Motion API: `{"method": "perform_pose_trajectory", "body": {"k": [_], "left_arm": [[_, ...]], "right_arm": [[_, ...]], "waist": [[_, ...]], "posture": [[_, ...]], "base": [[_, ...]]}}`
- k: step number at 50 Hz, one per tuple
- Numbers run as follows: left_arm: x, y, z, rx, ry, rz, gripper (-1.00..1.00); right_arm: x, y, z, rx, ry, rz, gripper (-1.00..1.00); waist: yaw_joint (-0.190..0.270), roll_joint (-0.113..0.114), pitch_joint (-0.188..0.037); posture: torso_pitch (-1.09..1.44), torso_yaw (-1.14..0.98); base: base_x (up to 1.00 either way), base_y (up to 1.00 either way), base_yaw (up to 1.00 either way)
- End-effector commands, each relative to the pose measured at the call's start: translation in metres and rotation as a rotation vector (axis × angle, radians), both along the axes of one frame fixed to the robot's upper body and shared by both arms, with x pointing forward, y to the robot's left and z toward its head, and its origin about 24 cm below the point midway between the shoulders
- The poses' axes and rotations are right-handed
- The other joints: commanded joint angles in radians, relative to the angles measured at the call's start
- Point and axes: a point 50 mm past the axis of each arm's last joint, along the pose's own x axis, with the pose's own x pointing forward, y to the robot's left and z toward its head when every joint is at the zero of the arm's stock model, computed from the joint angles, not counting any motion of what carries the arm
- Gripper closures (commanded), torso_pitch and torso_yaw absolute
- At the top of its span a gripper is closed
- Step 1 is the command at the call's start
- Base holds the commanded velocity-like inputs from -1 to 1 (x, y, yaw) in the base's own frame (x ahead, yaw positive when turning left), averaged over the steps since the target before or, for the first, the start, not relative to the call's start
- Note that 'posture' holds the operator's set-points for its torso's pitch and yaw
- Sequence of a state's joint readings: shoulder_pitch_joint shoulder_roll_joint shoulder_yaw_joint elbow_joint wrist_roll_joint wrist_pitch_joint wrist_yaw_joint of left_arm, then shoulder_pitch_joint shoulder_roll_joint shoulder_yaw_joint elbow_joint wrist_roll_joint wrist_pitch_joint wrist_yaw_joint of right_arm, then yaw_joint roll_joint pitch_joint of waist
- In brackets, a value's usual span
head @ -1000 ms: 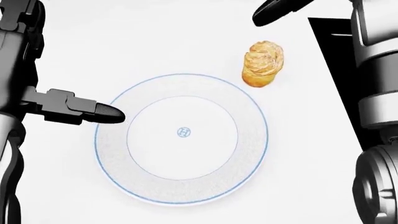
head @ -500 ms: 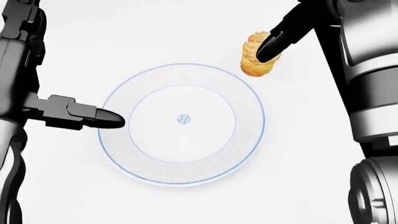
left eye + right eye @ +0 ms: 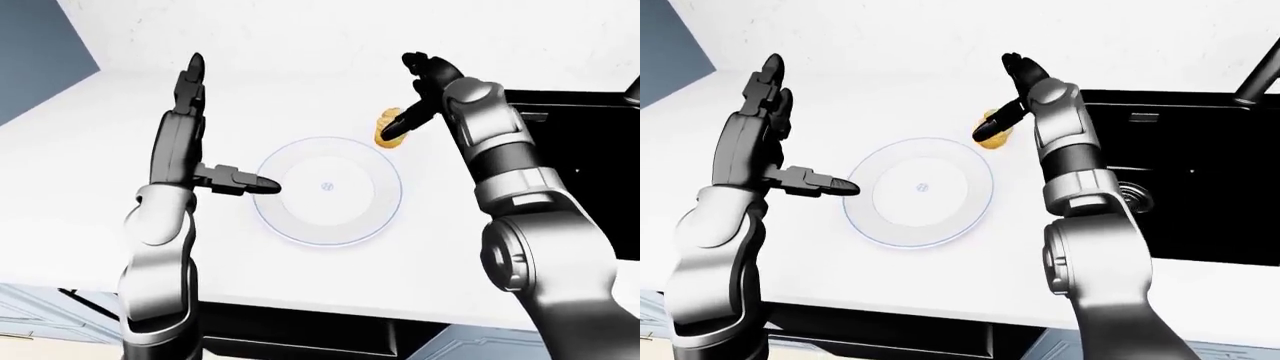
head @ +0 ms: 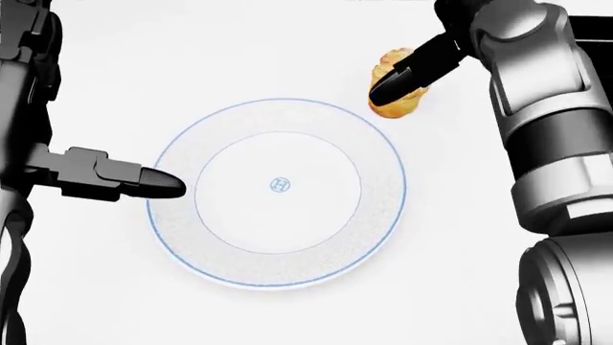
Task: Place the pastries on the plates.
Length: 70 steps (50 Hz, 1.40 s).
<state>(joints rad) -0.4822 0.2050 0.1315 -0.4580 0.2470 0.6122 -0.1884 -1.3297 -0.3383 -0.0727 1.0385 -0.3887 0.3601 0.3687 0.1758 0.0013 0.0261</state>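
Nearest, the plate (image 4: 278,273) lies bare on the white desk (image 4: 95,287). The left robot hand (image 3: 190,127) stands beside its left rim, fingers spread, holding nothing. Farther, the pastry (image 4: 394,100) rests on the desk just off the plate's upper right rim. The right robot hand (image 3: 425,94) reaches over it, one finger across it, not clamped. Risk: an unsecured pinch may roll the pastry toward the sink (image 3: 1200,172).

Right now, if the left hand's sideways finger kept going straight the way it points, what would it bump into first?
Probably the plate: the left hand has one finger aimed rightward over its near rim. Height is unclear, so it might pass just above it. The pastry lies off that line.
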Motion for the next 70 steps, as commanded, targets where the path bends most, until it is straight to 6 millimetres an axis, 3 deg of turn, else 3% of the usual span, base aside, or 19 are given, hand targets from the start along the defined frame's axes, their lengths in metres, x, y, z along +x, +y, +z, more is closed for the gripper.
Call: {"method": "perform_pose_trajectory", "body": {"k": [1,32,40,45,63,70], "left_arm": [[-0.005,-0.001,0.015,0.014,-0.084,-0.002,-1.0],[-0.005,0.001,0.018,0.027,-0.086,0.008,-1.0],[-0.006,0.002,0.017,0.028,-0.086,0.012,-1.0],[-0.006,0.002,0.016,0.028,-0.086,0.014,-1.0],[-0.009,0.003,0.017,0.031,-0.09,0.019,-1.0],[-0.012,0.005,0.019,0.03,-0.092,0.024,-1.0]], "right_arm": [[-0.001,0.002,0.027,-0.006,-0.107,0.008,-1.0],[0.001,-0.005,-0.001,0.014,-0.055,-0.066,-0.92],[0.001,-0.006,-0.011,0.015,-0.039,-0.071,-0.65],[0.001,-0.008,-0.013,0.016,-0.038,-0.081,-0.39],[0.001,-0.011,-0.012,-0.004,-0.066,-0.103,0.07],[0.001,-0.012,-0.008,-0.012,-0.1,-0.118,0.45]], "waist": [[0.0,0.0,-0.03],[0.017,-0.005,-0.033],[0.02,-0.003,-0.033],[0.02,-0.003,-0.034],[0.021,-0.002,-0.036],[0.022,-0.001,-0.036]], "posture": [[0.0,0.18],[0.0,0.18],[0.0,0.18],[0.0,0.18],[0.0,0.18],[0.0,0.18]], "base": [[0.0,0.0,0.0],[0.0,0.0,0.0],[0.0,0.0,0.0],[0.0,0.0,0.0],[0.0,0.0,0.0],[0.0,0.0,0.0]]}}
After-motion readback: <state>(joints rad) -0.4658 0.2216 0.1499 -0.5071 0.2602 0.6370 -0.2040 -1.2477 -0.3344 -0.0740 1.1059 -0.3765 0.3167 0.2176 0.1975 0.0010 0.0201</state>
